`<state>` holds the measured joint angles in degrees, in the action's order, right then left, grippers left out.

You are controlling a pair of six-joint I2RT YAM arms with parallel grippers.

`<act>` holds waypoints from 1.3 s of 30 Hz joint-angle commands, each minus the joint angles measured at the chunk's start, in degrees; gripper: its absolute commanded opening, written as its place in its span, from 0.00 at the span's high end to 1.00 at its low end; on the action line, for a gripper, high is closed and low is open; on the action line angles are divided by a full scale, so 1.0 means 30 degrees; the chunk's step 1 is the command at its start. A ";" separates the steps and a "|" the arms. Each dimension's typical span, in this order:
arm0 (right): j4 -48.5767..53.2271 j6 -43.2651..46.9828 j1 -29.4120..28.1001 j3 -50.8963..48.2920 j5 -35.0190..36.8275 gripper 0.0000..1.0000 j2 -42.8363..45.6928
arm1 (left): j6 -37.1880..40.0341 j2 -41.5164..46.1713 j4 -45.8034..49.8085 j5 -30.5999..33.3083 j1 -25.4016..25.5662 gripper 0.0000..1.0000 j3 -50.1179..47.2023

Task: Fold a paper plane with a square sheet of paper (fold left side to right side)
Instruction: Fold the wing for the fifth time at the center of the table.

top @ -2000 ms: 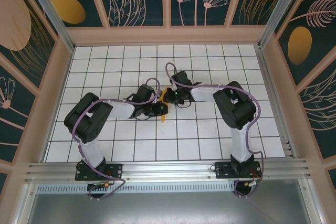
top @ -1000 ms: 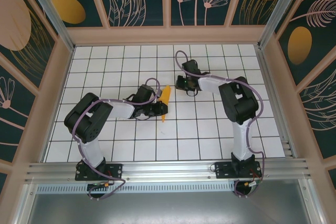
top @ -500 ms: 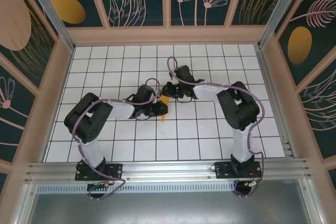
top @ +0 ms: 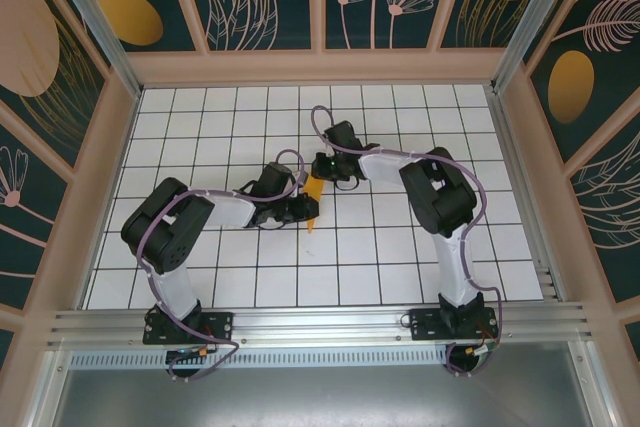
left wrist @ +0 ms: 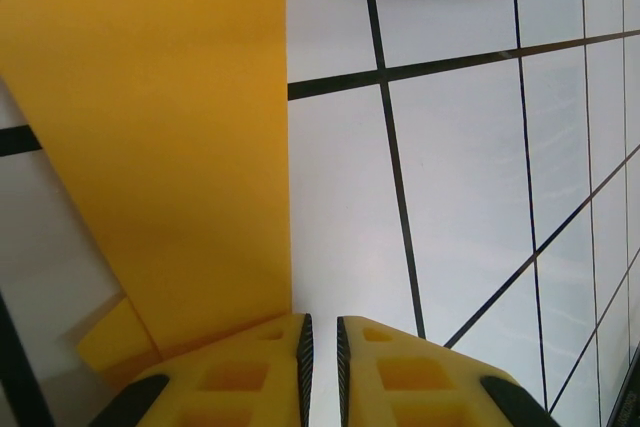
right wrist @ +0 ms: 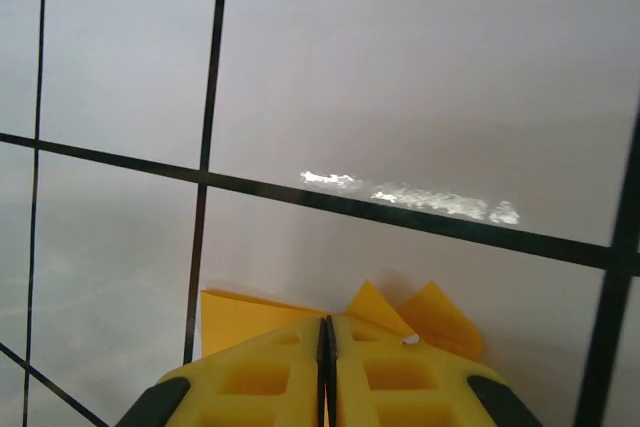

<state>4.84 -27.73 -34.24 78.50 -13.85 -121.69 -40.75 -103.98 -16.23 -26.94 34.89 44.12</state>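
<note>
The paper plane (top: 313, 194) is a slim, pointed orange-yellow fold lying on the white grid table (top: 400, 247), its point toward the near side. My left gripper (top: 302, 210) comes in from the left at its middle. In the left wrist view the left gripper (left wrist: 320, 335) is shut to a thin slit with only table showing in it, and its left finger lies over the paper's (left wrist: 150, 127) straight edge. My right gripper (top: 322, 171) is at the paper's far end. In the right wrist view the right gripper (right wrist: 326, 321) is shut, and folded corners of the paper (right wrist: 238, 313) stick out beyond its tips.
Peach-coloured walls (top: 100, 177) with dark patterned panels enclose the table on three sides. An aluminium rail (top: 320, 325) runs along the near edge by both arm bases. Both forearms cross the table's middle, meeting at the paper.
One second ago the right gripper was off the paper, at the back right. It has swung left and now sits at the paper's far end. The left arm has not moved.
</note>
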 commanded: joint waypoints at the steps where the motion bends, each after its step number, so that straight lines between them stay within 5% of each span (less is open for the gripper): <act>1: 0.0877 0.1093 0.0751 0.0656 0.1920 0.86 -0.0504 | -0.0010 -0.0165 0.2453 0.0323 0.0074 0.81 -0.1067; 39: 0.0515 0.0850 0.1256 0.0875 -0.0173 0.86 -0.1515 | 0.3881 0.1226 0.5767 -0.2420 0.1830 0.79 -0.2489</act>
<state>7.51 -25.36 -32.53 81.28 -15.75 -123.17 -30.28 -99.31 -12.78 -28.23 37.65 39.86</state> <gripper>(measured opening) 0.136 0.207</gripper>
